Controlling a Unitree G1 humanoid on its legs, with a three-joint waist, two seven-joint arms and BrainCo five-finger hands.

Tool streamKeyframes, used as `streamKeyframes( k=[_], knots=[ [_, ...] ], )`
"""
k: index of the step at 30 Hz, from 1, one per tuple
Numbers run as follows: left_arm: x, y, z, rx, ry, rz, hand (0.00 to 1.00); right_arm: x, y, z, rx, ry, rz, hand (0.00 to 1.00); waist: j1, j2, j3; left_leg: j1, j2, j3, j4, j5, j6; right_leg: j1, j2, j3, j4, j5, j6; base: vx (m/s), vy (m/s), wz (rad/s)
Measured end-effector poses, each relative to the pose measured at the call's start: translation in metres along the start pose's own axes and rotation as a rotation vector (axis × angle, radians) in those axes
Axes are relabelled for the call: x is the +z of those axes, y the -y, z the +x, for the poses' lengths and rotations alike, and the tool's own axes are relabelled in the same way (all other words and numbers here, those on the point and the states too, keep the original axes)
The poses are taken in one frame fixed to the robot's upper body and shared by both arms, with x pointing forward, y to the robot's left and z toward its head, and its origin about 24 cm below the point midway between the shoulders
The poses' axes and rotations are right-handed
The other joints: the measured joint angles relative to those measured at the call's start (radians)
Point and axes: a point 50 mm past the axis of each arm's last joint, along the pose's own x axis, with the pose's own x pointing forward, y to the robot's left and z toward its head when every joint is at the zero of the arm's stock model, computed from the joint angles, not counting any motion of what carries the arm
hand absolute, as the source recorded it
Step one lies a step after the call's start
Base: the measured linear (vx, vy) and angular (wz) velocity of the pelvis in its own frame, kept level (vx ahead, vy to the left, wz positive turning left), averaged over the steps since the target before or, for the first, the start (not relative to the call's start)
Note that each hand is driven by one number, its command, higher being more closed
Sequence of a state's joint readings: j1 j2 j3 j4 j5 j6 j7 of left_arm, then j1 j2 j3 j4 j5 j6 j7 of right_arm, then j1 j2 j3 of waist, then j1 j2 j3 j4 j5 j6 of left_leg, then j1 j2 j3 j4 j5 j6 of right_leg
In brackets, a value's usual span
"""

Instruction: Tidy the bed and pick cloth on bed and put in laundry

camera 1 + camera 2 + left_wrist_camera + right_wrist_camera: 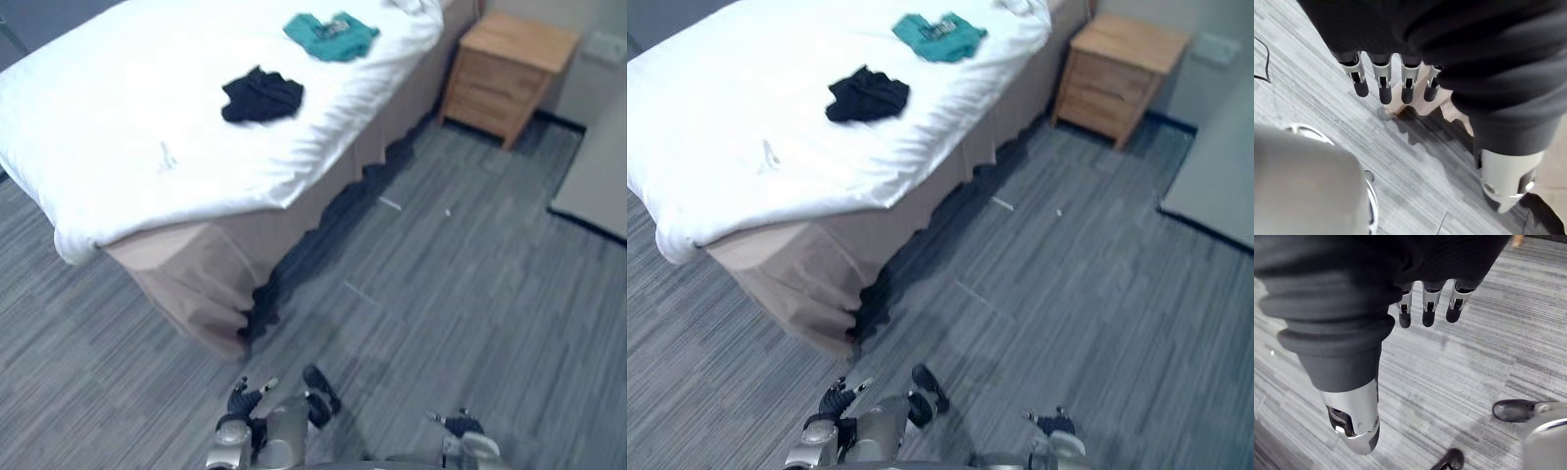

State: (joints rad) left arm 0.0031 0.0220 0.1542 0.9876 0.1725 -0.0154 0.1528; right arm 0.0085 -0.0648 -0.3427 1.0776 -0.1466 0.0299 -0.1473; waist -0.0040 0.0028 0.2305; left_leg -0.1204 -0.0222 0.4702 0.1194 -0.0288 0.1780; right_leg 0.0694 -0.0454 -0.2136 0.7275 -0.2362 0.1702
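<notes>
A black cloth (262,96) lies crumpled on the white bed (118,127), near its middle. Farther back a teal cloth (331,35) lies close to the bed's right edge. My left hand (243,399) hangs low over the carpet in front of the bed's near corner, well short of both cloths. Its fingers (1359,81) are straight and hold nothing. My right hand (458,424) hangs over the carpet to the right, its fingers (1426,308) straight and empty too.
A beige bed skirt (196,284) drops to the grey striped carpet (460,294). A wooden nightstand (509,69) stands past the bed's far right corner. A pale grey wall stands at the right edge.
</notes>
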Motion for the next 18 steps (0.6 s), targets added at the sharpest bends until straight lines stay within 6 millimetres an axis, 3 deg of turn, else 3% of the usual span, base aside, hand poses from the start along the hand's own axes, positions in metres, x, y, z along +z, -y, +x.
streamKeyframes(
  k=[1,2,3,4,6,7,8,9,10,12,13,16,18],
  knots=[
    [-0.005,0.0,0.0,-0.003,-0.024,0.01,0.0,0.0,0.001,0.0,-0.001,0.002,-0.005,0.0,-0.013,-0.001,0.001,0.049,-0.019,-0.066,-0.01,-0.011,-0.017,-0.065,-0.03,0.002,0.144,-0.032,0.003,0.6,0.068,1.93],
    [-0.006,-0.001,0.0,-0.001,-0.029,0.016,0.0,0.001,0.001,0.0,-0.002,0.005,-0.007,0.0,-0.012,0.0,0.001,0.082,-0.024,-0.097,-0.021,-0.014,-0.022,-0.091,-0.048,-0.003,0.167,-0.057,-0.003,0.58,-0.031,1.77],
    [-0.006,0.0,0.0,-0.01,-0.029,0.039,0.0,0.004,0.002,0.001,-0.003,0.018,-0.015,0.0,-0.013,0.005,0.003,0.139,-0.026,-0.154,-0.037,-0.014,-0.024,-0.12,-0.077,-0.002,0.131,-0.091,-0.051,0.54,-0.101,1.27],
    [-0.006,-0.002,0.0,-0.008,-0.028,0.046,0.0,0.006,0.003,0.001,-0.004,0.026,-0.016,0.0,-0.013,0.008,0.003,0.159,-0.022,-0.184,-0.04,-0.013,-0.031,-0.134,-0.083,0.006,0.08,-0.1,-0.067,0.61,-0.172,1.58],
    [-0.009,-0.005,0.0,-0.002,-0.038,0.054,0.0,0.014,0.003,0.001,-0.007,0.057,-0.011,0.0,-0.014,0.02,-0.007,0.191,0.0,-0.263,-0.049,-0.022,-0.086,-0.184,-0.076,0.122,-0.149,-0.093,-0.057,0.5,-0.233,1.51],
    [-0.012,-0.007,-0.001,0.001,-0.044,0.069,0.0,0.015,0.003,0.001,-0.007,0.061,-0.005,0.0,-0.015,0.017,-0.016,0.208,0.008,-0.289,-0.067,-0.04,-0.117,-0.201,-0.077,0.207,-0.296,-0.054,-0.03,0.41,-0.274,1.53],
    [-0.017,-0.016,-0.001,0.022,-0.054,0.076,0.0,0.011,-0.004,0.0,0.009,0.043,0.003,0.0,-0.007,-0.022,-0.03,0.229,-0.006,-0.314,-0.092,-0.05,-0.144,-0.205,-0.101,0.284,-0.472,0.079,-0.021,0.4,-0.352,1.53],
    [-0.016,-0.031,0.001,0.056,-0.051,0.095,0.0,0.003,-0.016,-0.002,0.04,0.011,0.01,0.0,0.009,-0.086,-0.042,0.246,-0.044,-0.349,-0.101,-0.059,-0.173,-0.234,-0.134,0.304,-0.509,0.249,-0.024,0.37,-0.394,1.01],
    [-0.017,-0.029,0.001,0.056,-0.064,0.088,0.0,0.003,-0.017,-0.002,0.045,0.004,0.015,0.0,0.013,-0.061,-0.045,0.262,-0.016,-0.36,-0.104,-0.06,-0.186,-0.231,-0.116,0.286,-0.481,0.238,-0.04,0.35,-0.383,0.58],
    [-0.029,-0.016,-0.004,0.035,-0.099,0.041,0.0,0.002,-0.004,0.001,0.016,-0.005,0.029,0.0,0.014,0.001,-0.079,0.263,0.062,-0.359,-0.104,-0.075,-0.231,-0.16,-0.057,0.239,-0.595,0.257,-0.068,0.28,-0.255,0.2],
    [-0.028,-0.012,-0.004,0.028,-0.1,0.032,0.0,0.002,-0.004,0.001,0.016,-0.007,0.037,0.0,0.016,0.015,-0.079,0.266,0.077,-0.359,-0.104,-0.079,-0.237,-0.145,-0.041,0.232,-0.618,0.266,-0.08,0.2,-0.194,0.1],
    [-0.033,-0.006,-0.006,0.02,-0.123,-0.007,0.0,-0.006,0.004,0.001,-0.003,-0.039,0.061,0.0,-0.009,0.031,-0.083,0.273,0.119,-0.384,-0.105,-0.073,-0.254,-0.084,-0.006,0.188,-0.684,0.273,-0.102,0.12,-0.182,0.24],
    [-0.032,-0.006,-0.006,0.025,-0.123,-0.023,0.0,-0.013,0.008,0.0,-0.017,-0.058,0.082,0.0,-0.007,0.035,-0.087,0.273,0.13,-0.385,-0.105,-0.075,-0.258,-0.071,0.006,0.182,-0.702,0.277,-0.115,0.02,-0.08,0.12]
  ],
)
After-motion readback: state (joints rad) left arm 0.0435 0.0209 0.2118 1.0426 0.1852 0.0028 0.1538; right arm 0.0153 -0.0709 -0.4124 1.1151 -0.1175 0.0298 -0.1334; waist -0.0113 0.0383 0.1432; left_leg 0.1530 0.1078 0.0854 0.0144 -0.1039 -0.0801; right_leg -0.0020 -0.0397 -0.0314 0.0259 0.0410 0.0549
